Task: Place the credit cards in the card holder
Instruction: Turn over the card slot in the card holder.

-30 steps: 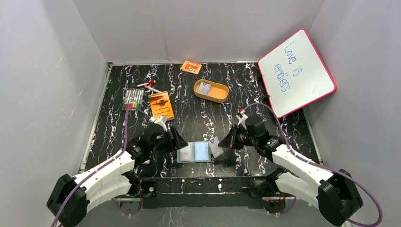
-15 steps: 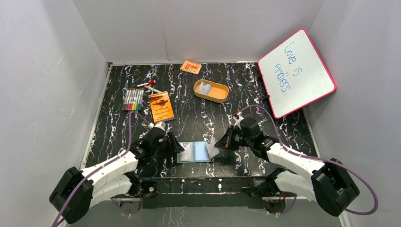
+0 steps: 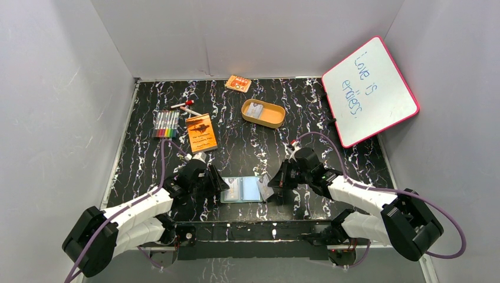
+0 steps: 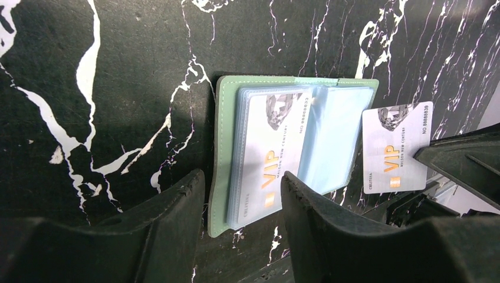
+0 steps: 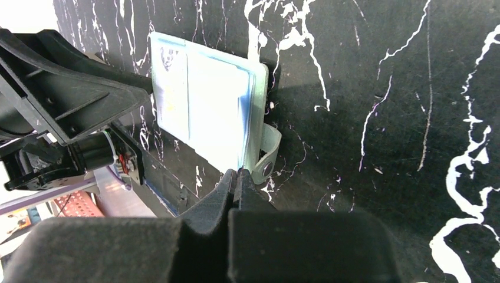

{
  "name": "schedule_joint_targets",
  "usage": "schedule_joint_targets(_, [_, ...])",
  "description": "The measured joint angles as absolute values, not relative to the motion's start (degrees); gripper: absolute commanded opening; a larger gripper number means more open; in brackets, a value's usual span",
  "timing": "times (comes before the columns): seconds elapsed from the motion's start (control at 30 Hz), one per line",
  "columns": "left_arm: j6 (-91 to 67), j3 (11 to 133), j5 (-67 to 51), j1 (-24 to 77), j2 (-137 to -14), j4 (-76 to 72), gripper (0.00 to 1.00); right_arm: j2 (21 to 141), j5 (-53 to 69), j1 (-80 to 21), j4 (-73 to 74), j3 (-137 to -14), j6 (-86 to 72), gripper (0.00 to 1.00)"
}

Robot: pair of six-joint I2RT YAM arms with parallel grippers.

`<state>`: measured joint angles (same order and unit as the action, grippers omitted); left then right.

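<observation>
Left wrist view: left gripper [image 4: 242,183] half-wide over card holder [image 4: 223,135], right gripper [image 5: 237,177] tight on 1 credit card [image 4: 394,147].

1. The desk [image 3: 247,127] is black with white marble veining.
2. An open card holder [image 3: 242,189] lies at its near edge.
3. On the left lie an orange booklet [image 3: 201,132] and a marker set [image 3: 166,124].
4. Farther back sit a tan oval tray [image 3: 262,122] and an orange packet [image 3: 238,83].
</observation>
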<state>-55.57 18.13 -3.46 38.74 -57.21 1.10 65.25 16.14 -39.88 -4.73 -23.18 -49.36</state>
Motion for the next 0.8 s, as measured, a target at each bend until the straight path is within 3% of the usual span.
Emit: schedule_joint_targets(0.8, [-55.99, 17.61, -3.42, 38.74, -57.21, 0.14, 0.45, 67.22, 16.88, -41.78, -6.68, -23.57, -48.12, 0.00])
